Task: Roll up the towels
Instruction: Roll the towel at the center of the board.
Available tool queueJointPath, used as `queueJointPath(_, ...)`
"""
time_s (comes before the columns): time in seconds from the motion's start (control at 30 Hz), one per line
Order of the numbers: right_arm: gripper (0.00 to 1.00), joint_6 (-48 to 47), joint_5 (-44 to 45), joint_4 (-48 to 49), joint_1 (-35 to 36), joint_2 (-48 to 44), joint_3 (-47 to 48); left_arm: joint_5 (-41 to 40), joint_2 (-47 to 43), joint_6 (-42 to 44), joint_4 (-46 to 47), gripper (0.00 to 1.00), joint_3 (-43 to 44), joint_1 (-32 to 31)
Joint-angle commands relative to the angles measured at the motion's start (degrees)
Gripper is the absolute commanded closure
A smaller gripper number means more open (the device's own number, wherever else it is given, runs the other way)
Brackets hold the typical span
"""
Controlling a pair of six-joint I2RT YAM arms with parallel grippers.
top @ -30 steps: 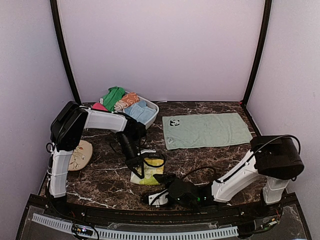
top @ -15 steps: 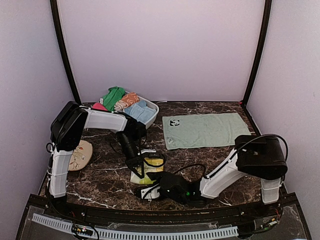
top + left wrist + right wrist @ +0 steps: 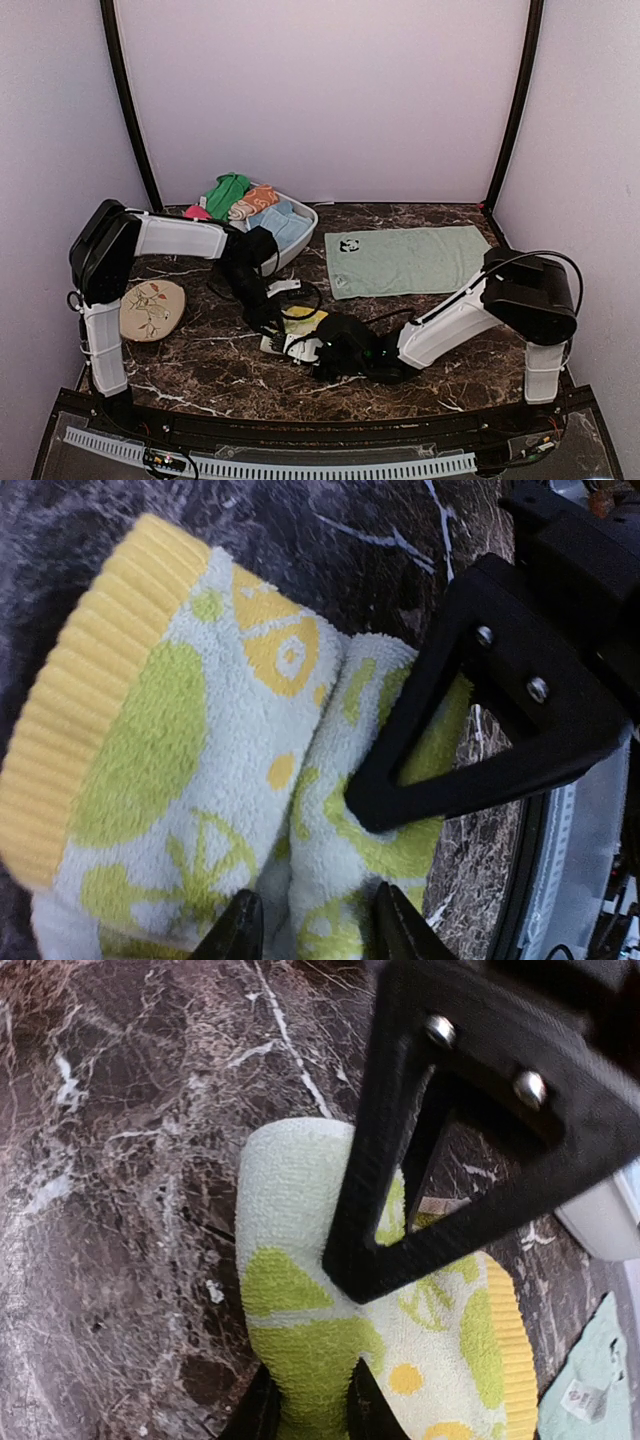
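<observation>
The right gripper (image 3: 312, 1412) has its jaws drawn close on the lime end of the yellow towel (image 3: 400, 1330), and the cloth is squeezed narrow between them. The left gripper (image 3: 315, 935) stands astride a fold of the same towel with its jaws partly apart. I cannot tell whether it presses the cloth or merely straddles it. A black finger of each gripper lies on the towel in the other's wrist view, so the two meet nose to nose over it.

The towel is a plump bundle, doubled over on itself, with its ribbed yellow hem along one side (a loose roll rather than a tight one, to my eye). From overhead it lies on the table (image 3: 200, 370) near the front, a little left of centre, mostly hidden under the grippers. The left arm reaches it from the far left and the right arm from the near right. Its long axis cannot be read from above. In the right wrist view it runs straight away from that gripper's jaws.

On that showing, any tightening would wind across that line, toward the yellow hem.

Further out, the mint towel (image 3: 412, 260) lies flat at the far right with its long axis left to right, well apart and nearer the right arm. A basket (image 3: 310, 213) of folded cloths sits far left, and a plate (image 3: 150, 308) lies by the left edge.
</observation>
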Motion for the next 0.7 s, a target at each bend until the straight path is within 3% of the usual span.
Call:
queueJointPath(0.0,0.90,14.86,-11.46,-13.27,-4.17,-1.65,-0.93,-3.67,-10.94,-2.15,11.56,0.55,-8.00,2.56)
queueJointPath(0.23,0.92,24.17,-23.37,-16.12,-7.55,-4.19,-1.62,-5.21,-28.15,-1.20,22.30,0.49,-23.28,9.25)
queueJointPath(0.43,0.94,35.09,-40.00,-18.98,-14.03,1.41,3.53,-0.57,-32.25,0.78,21.91,0.53,-25.69,9.18)
queueJointPath(0.53,0.95,41.28,-47.60,-20.11,-17.41,4.70,6.33,-1.56,-31.69,2.04,20.93,0.56,-24.88,6.73)
queueJointPath(0.67,0.96,46.36,-51.66,-19.75,-20.33,6.62,7.41,-8.58,-29.05,5.71,21.65,0.57,-23.60,-1.20)
